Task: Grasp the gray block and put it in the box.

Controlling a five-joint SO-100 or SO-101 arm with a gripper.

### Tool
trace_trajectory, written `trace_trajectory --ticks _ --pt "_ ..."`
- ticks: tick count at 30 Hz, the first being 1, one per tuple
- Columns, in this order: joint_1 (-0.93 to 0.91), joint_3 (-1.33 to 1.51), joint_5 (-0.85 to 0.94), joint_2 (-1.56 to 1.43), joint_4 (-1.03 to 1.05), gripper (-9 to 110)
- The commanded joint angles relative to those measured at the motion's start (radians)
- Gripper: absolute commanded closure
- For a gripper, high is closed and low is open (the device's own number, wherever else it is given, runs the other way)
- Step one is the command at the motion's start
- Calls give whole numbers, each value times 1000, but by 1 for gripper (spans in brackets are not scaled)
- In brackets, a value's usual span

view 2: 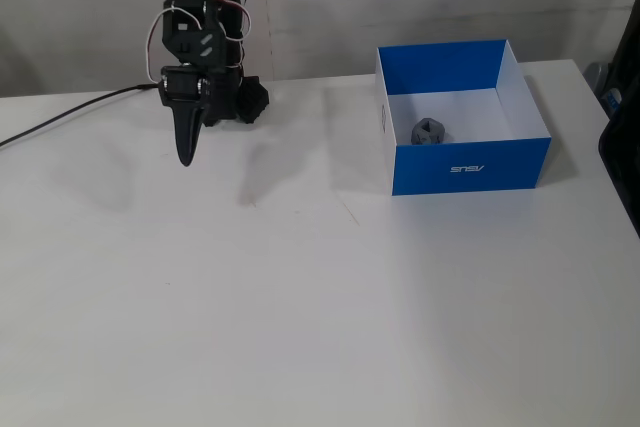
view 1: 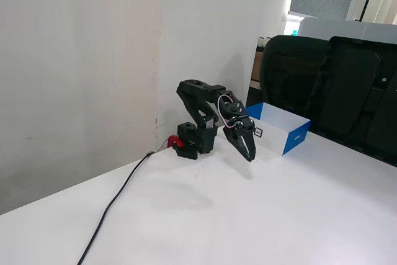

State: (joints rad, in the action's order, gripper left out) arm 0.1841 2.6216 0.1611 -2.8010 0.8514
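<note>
**Fixed views: block sits in the box, arm folded near its base**

Fixed view from the side first. The arm [view 1: 201, 100] is folded up close to its base [view 1: 197, 139] by the wall, and the hand [view 1: 249, 156] hangs over the bare table [view 1: 260, 215], tips pointing down and a bit toward the box [view 1: 284, 132]. The two fingers look pressed together with nothing between them, so I'd call it closed and empty. From this angle you can't see the floor of the box, only part of its inside walls, its blue end and the white long side with a small black logo. A black cable [view 1: 115, 206] trails off the base across the table.

Now the fixed view from higher up. Here the gray block [view 2: 429, 131] is lying on the white floor of the box [view 2: 470, 168], toward the left inside wall, clear of the rim. The hand [view 2: 185, 158] is well apart from it, off to the left of this view, tapering to one thin point, which again reads as closed. My guess is the job is basically done: block's where it belongs, and the arm is tucked in like that because it's parking itself.
</note>
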Motion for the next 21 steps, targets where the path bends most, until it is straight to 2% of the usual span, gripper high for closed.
trace_trajectory --ticks 1,14,21 --pt "15 63 17 -172 -52 101" --pt "-20 287 18 -591 5 101" --pt "-95 307 8 -591 40 101"
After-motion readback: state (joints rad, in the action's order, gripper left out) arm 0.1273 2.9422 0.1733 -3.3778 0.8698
